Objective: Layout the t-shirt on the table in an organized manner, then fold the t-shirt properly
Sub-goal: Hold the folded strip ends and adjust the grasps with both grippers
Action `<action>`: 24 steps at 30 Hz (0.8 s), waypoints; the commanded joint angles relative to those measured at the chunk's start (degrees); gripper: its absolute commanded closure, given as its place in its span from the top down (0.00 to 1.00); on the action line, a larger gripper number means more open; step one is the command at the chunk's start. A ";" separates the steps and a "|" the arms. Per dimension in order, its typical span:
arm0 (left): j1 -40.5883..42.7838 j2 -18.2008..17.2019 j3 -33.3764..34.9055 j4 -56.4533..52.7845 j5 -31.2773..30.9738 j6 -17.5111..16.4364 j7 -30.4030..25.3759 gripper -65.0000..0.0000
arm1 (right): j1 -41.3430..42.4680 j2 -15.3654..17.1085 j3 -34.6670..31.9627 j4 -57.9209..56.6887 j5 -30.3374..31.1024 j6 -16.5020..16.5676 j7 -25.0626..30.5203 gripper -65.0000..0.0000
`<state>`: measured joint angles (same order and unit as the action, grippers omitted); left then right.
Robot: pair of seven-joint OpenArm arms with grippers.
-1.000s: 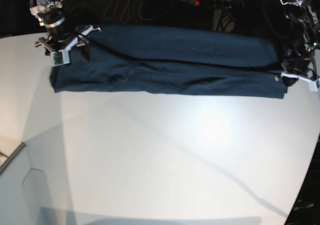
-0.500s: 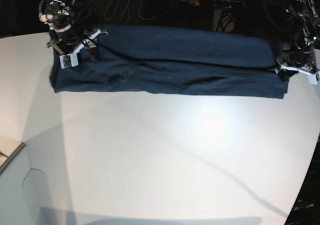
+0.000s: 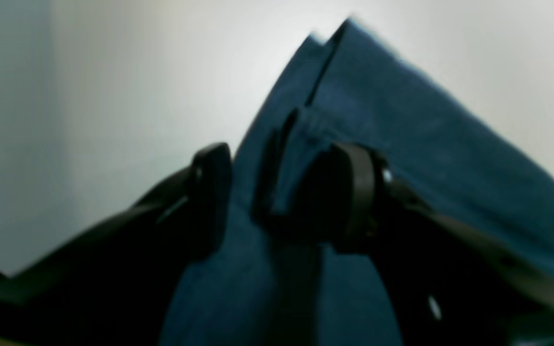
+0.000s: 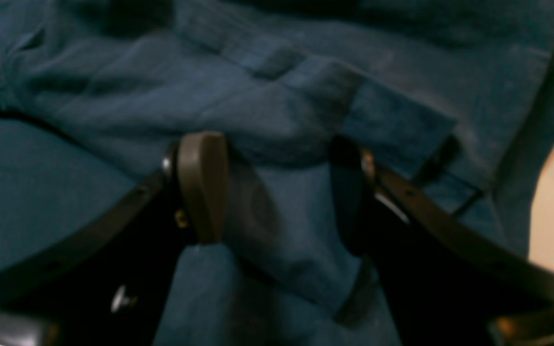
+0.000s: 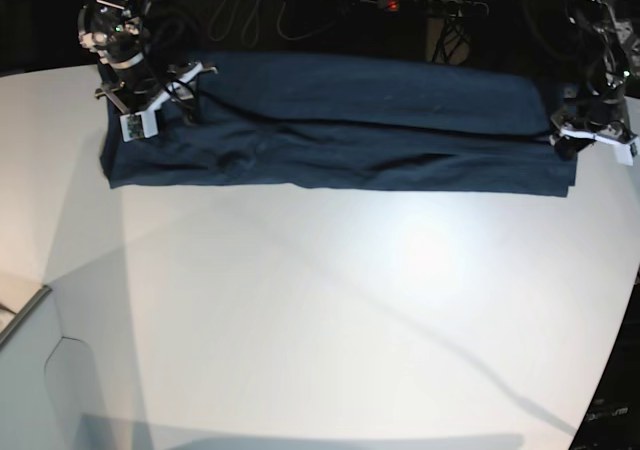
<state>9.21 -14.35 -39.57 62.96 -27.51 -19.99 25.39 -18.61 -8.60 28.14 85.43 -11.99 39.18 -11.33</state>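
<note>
Navy t-shirt (image 5: 340,120) band lengthwise across table (image 5: 320,300), both hands agape over its ends.

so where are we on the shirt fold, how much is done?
Done: the t-shirt lies on the table as a long narrow band, folded lengthwise. In hand: the left claw and right claw sit at opposite ends, both open, with cloth between the fingers but not pinched. Left: the crosswise folds; the band is at full length.
</note>
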 commanded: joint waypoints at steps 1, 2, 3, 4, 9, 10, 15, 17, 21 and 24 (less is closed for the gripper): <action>-0.29 -0.90 -0.21 -0.41 0.30 -0.19 0.94 0.49 | 0.28 0.12 -0.05 0.68 0.69 0.82 1.18 0.52; -0.29 -0.90 0.06 -1.02 0.30 -0.19 0.68 0.49 | 0.28 0.12 -0.05 0.68 0.69 0.82 1.18 0.52; -0.29 -0.90 0.14 -1.46 0.30 -0.28 0.68 0.49 | 0.28 0.12 -0.05 0.68 0.69 0.82 1.18 0.52; -0.29 -0.82 0.14 -1.55 0.30 -0.28 0.68 0.49 | 0.28 0.12 -0.05 0.68 0.69 0.82 1.18 0.52; -0.29 -0.73 0.23 -1.64 0.30 -0.28 1.03 0.47 | 0.28 0.12 -0.05 0.68 0.69 0.82 1.18 0.52; -0.29 -0.73 0.23 -1.64 0.30 -0.28 1.03 0.44 | 0.28 0.12 -0.05 0.68 0.69 0.82 1.18 0.52; -0.38 -0.73 2.25 -1.64 0.30 -0.28 0.77 0.06 | 1.25 0.12 -0.05 0.68 0.69 0.82 1.18 0.52; -1.34 -0.73 2.34 -1.38 0.30 -0.28 1.03 0.00 | 1.42 0.12 -0.05 0.68 0.69 0.82 1.18 0.52; -3.45 -0.73 2.25 -1.11 0.30 -0.19 1.03 0.00 | 2.30 0.12 -0.05 0.59 0.69 0.82 1.18 0.52; -6.09 -1.08 2.25 -1.11 0.30 -0.01 1.12 0.00 | 3.01 0.38 -0.05 -1.34 0.69 0.82 1.18 0.52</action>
<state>3.90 -14.41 -37.19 61.01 -26.52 -19.59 27.64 -15.68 -8.51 28.10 83.33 -11.94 39.18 -11.29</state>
